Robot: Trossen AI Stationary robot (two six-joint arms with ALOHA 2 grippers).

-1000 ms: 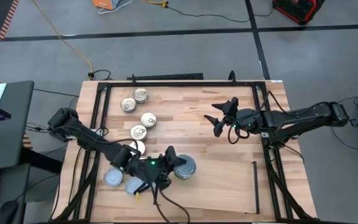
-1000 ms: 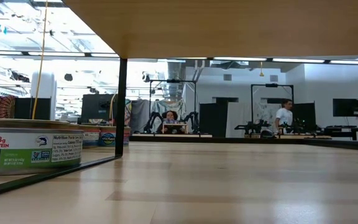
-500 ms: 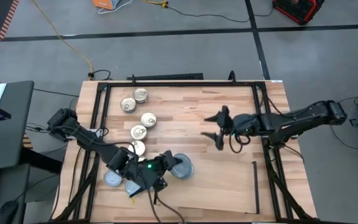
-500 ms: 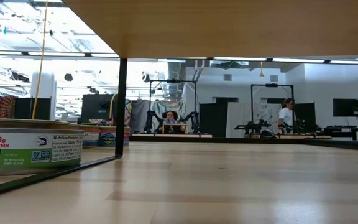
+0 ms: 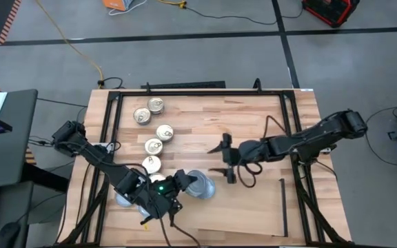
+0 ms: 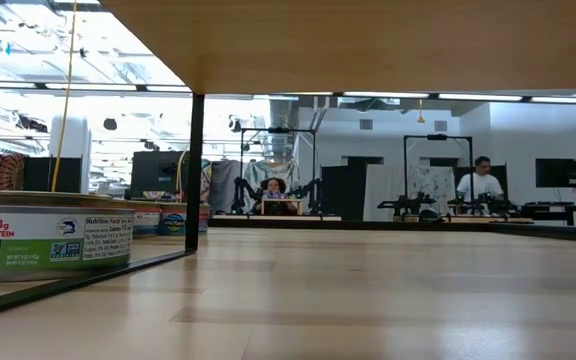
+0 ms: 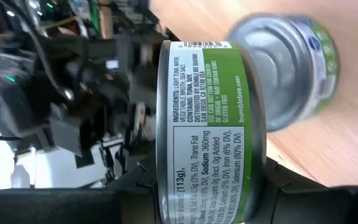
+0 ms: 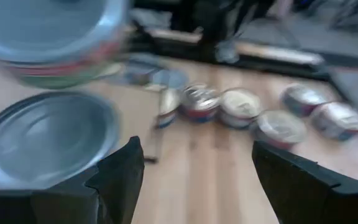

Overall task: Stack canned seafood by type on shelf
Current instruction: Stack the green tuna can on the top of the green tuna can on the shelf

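My left gripper (image 5: 178, 186) (image 7: 207, 208), near the table's front left, is shut on a green-labelled tin (image 7: 204, 124) (image 5: 190, 181). A second silvery-lidded tin (image 5: 205, 189) (image 8: 42, 137) stands on the table just to its right. My right gripper (image 5: 227, 161) (image 8: 191, 186) hovers open right of both, pointing at them. Several gold-lidded tins (image 5: 154, 134) (image 8: 241, 106) lie in a loose row toward the far left. Two silvery tins (image 5: 133, 201) sit under my left arm. The pale shelf board (image 5: 247, 217) lies along the near edge. My left gripper pinches the tin across its height: one finger (image 7: 126, 202) is on one flat face and the other (image 7: 316, 202) on the opposite face, with the label wall (image 7: 204, 186) between them. The fingers come roughly level from the table's left. The tin is lifted clear.
A black frame (image 5: 185, 91) borders the tabletop. The shelf's black strip (image 5: 283, 207) lies at the near right. The low view looks under the shelf board (image 6: 368, 40) past a black post (image 6: 195, 170), with tins (image 6: 48, 245) at its left. A person (image 6: 480, 182) is far behind.
My right gripper has swung from the table's right-centre toward the near left, closing on the two silvery tins, sinking a little and rolling its fingers. It stays open. My left gripper has rolled and shifted slightly toward the left edge with its tin.
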